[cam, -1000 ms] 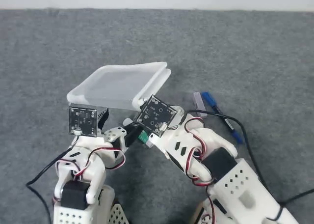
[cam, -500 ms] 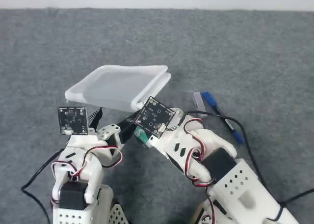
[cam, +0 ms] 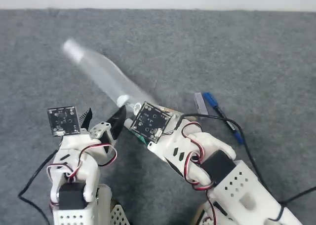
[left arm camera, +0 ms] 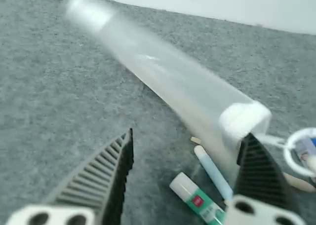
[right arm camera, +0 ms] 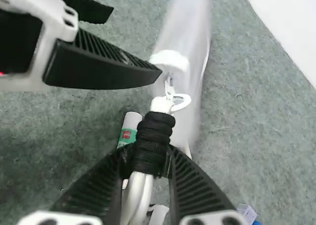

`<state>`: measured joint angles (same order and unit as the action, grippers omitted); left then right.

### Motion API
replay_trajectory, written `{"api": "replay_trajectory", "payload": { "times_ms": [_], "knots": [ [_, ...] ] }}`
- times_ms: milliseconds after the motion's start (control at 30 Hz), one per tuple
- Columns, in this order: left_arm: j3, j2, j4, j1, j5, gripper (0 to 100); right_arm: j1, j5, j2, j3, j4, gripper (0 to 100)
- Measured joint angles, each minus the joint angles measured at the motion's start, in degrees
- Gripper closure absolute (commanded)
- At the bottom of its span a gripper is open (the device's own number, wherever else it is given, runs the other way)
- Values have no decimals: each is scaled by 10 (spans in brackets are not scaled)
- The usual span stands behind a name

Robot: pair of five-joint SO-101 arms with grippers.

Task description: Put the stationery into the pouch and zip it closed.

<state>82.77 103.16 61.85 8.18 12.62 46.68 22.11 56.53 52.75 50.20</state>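
Observation:
A translucent pouch hangs tilted and blurred above the mat, running from the far left down to my right gripper. In the right wrist view that gripper is shut on the pouch's black-wrapped zipper pull; the pouch stretches away beyond it. My left gripper stands open just beside the pouch's near end, holding nothing. In the left wrist view the open left gripper sits below the pouch. Beneath lie a glue stick and a light blue pen.
A blue pen and a small grey strip lie on the grey mat to the right of the arms. A black cable crosses the right arm. Open mat lies farther back.
My left gripper stayed open and moved a little to the left. The pouch, earlier spread out flat, has swung and still hangs from the right gripper alone.

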Motion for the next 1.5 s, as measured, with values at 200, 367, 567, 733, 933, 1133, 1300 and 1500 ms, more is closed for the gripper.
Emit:
{"api": "replay_trajectory", "payload": {
  "times_ms": [200, 367, 567, 733, 933, 1133, 1300, 1500],
  "knots": [
    [0, 0, 0, 1, -18, 685, 0, 0, 0, 42, -22, 993],
    [0, 0, 1, 1, -38, 685, -1, 0, 0, 49, -28, 993],
    [0, 0, 2, 1, -107, 685, 5, -1, 0, 49, -28, 993],
    [-1, 0, 2, 1, -164, 685, 30, -1, 0, 69, -28, 993],
    [-1, 0, 6, -15, -211, 686, 36, 0, 0, 69, -28, 993],
    [-1, 0, 18, -62, -216, 688, 36, -1, 0, 69, -28, 993],
    [-1, 0, 18, -53, -216, 688, 36, -1, 4, 76, -28, 993],
    [-1, 0, 7, -10, -216, 714, 37, 0, 4, 76, -28, 993]
  ]
}}
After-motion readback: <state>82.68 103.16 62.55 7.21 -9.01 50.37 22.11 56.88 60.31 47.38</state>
